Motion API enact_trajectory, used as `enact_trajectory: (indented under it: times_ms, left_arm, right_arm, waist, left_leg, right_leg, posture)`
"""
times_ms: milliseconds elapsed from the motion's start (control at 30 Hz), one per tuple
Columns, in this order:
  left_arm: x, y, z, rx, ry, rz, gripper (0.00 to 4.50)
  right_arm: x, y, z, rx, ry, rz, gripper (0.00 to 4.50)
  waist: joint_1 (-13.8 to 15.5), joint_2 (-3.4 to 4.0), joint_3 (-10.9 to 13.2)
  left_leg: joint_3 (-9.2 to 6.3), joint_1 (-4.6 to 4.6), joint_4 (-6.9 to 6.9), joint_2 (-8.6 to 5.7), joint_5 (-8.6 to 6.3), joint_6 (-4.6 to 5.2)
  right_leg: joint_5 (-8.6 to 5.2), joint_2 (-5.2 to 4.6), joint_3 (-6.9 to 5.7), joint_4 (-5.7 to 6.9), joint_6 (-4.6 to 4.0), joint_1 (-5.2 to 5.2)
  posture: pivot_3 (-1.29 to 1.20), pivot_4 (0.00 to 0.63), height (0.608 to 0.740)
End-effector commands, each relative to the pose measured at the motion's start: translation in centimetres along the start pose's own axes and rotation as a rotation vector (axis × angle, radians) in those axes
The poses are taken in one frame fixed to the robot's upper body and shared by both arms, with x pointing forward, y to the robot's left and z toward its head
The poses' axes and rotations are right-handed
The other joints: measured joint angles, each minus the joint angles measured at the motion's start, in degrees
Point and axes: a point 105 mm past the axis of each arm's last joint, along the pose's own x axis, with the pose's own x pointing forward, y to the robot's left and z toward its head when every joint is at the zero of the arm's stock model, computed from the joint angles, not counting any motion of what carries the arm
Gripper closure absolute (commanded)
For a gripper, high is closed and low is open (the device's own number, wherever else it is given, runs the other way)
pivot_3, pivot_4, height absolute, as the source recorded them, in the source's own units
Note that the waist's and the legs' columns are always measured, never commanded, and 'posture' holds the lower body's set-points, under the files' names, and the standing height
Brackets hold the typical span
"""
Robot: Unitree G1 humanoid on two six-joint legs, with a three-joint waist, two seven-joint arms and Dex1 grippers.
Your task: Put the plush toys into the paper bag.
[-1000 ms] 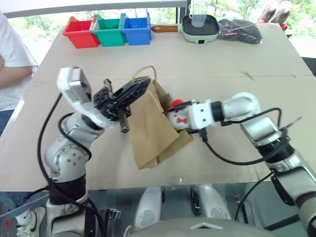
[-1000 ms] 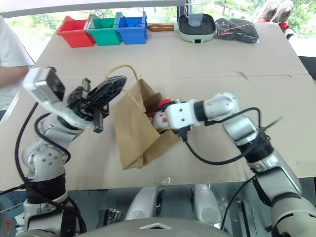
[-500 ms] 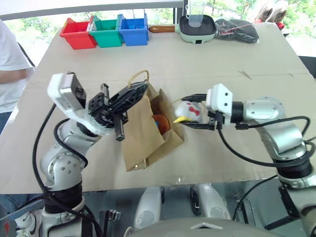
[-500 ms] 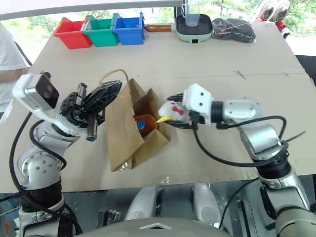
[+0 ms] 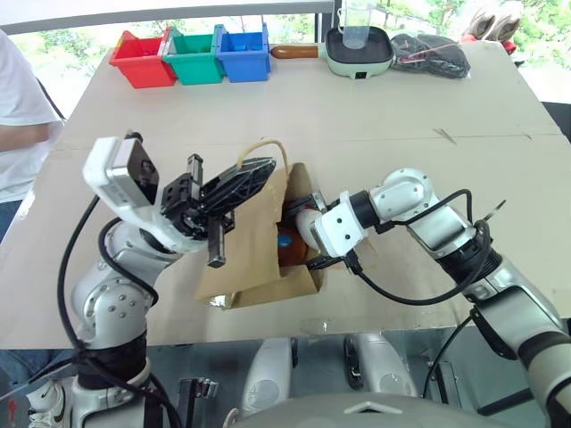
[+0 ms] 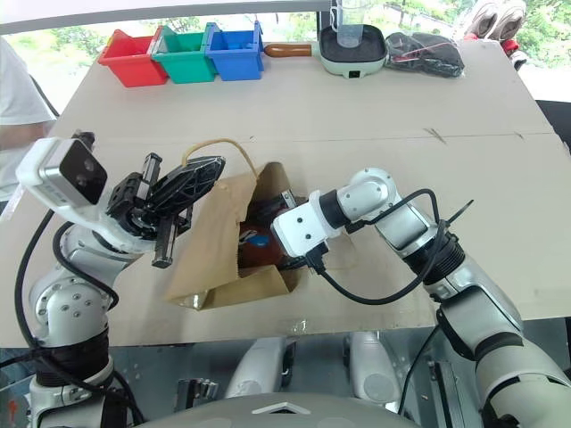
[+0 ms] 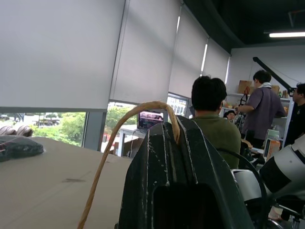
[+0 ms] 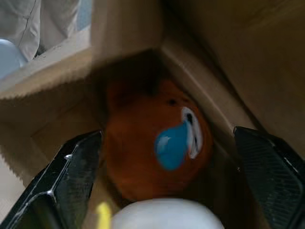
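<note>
Your right hand point(image 8: 167, 191) is inside the paper bag point(image 5: 254, 241), fingers wide apart, empty; bear point(image 8: 157, 157) and white chicken point(image 8: 167, 214) lie between them. Your left hand point(image 5: 234, 183), closed, pinches the bag's handle point(image 5: 259, 147).

My arms are silver-grey, jointed, with looping black cables; white camera blocks sit behind my ribbed black fingers point(image 8: 269, 167).

Along the worktop's point(image 5: 375, 107) far edge: red bin point(image 5: 143, 59), green bin point(image 5: 197, 55) and blue bin point(image 5: 244, 52) touching in a row, then a pale green electric pan point(image 5: 360, 49) with wooden handle, a clear cup point(image 5: 356, 23) standing in it. Beside that, a black plastic bag point(image 5: 434, 55). At far left, a person's white sleeve point(image 5: 20, 116).
</note>
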Motion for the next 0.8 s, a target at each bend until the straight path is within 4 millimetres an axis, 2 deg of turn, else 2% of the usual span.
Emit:
enact_trajectory:
  times_ms: [33, 167, 333, 433, 500, 567, 633, 800]
  left_arm:
    - [-0.3, -0.9, 1.3, 0.063, -0.021, -0.002, 4.50]
    - [-0.7, -1.0, 1.1, 0.069, -0.022, 0.026, 4.50]
    - [-0.5, -0.8, 0.8, 0.069, -0.023, 0.027, 4.50]
    - [-0.4, -0.6, 0.7, 0.070, -0.025, 0.023, 4.50]
    - [-0.3, -0.6, 0.7, 0.071, -0.027, 0.021, 4.50]
    - [-0.4, -0.5, 0.9, 0.073, -0.029, 0.020, 4.50]
    - [-0.6, -0.5, 1.0, 0.073, -0.032, 0.021, 4.50]
    - [-0.9, -0.3, 1.4, 0.075, -0.045, 0.036, 4.50]
  right_arm:
    - [-1.8, -0.8, 1.2, 0.010, -0.043, -0.092, 0.08]
    - [-4.4, -1.1, 1.5, 0.142, -0.052, -0.221, 0.08]
    - [-7.5, -0.2, 2.2, 0.374, -0.062, -0.318, 0.08]
    - [-9.3, 0.2, 1.7, 0.558, -0.045, -0.402, 0.08]
    - [-10.8, 0.9, 0.4, 0.749, -0.002, -0.495, 0.08]
    - [-12.3, 3.6, -2.3, 0.995, 0.091, -0.597, 0.08]
    - [-12.7, 6.2, -3.8, 1.182, 0.135, -0.638, 0.08]
    - [-11.6, 10.5, -5.2, 1.494, 0.086, -0.665, 0.08]
  waist:
    - [0.04, 0.00, 0.00]
    - [0.59, 0.00, 0.00]
    - [1.13, 0.00, 0.00]
    - [1.15, 0.00, 0.00]
    - [1.30, -0.01, 0.00]
    - [1.62, -0.06, -0.04]
    - [1.78, -0.06, -0.04]
    - [1.00, -0.03, -0.02]
  left_leg:
    - [-0.02, 0.00, 0.00, 0.00, 0.00, 0.00]
    - [-0.02, -0.03, 0.01, -0.05, -0.01, 0.01]
    - [-0.01, -0.02, 0.01, -0.05, -0.02, 0.03]
    - [0.02, -0.01, 0.01, -0.05, -0.02, 0.04]
    - [0.02, -0.02, 0.01, -0.06, -0.02, 0.04]
    - [0.02, -0.03, 0.00, -0.06, -0.02, 0.04]
    - [0.06, -0.05, 0.00, -0.10, -0.03, 0.05]
    - [0.34, 0.01, -0.06, -0.11, -0.03, 0.06]
  right_leg:
    - [0.00, 0.00, -0.01, 0.00, 0.00, 0.00]
    - [0.00, -0.09, -0.01, -0.02, 0.00, 0.02]
    - [0.00, -0.09, -0.01, -0.02, 0.00, 0.02]
    - [0.00, -0.06, 0.02, -0.01, -0.01, 0.02]
    - [0.00, -0.06, 0.01, -0.01, -0.01, 0.02]
    - [-0.01, -0.06, 0.01, -0.03, -0.01, 0.03]
    - [-0.01, -0.06, -0.10, -0.17, -0.02, 0.14]
    - [-0.01, 0.09, 0.05, -0.24, -0.01, 0.16]
  posture:
    - [0.00, 0.150, 0.740]
    - [0.00, 0.150, 0.740]
    - [0.00, 0.150, 0.740]
    - [0.00, 0.150, 0.740]
    - [0.00, 0.150, 0.740]
    - [0.00, 0.150, 0.740]
    - [0.00, 0.150, 0.740]
    - [0.00, 0.150, 0.740]
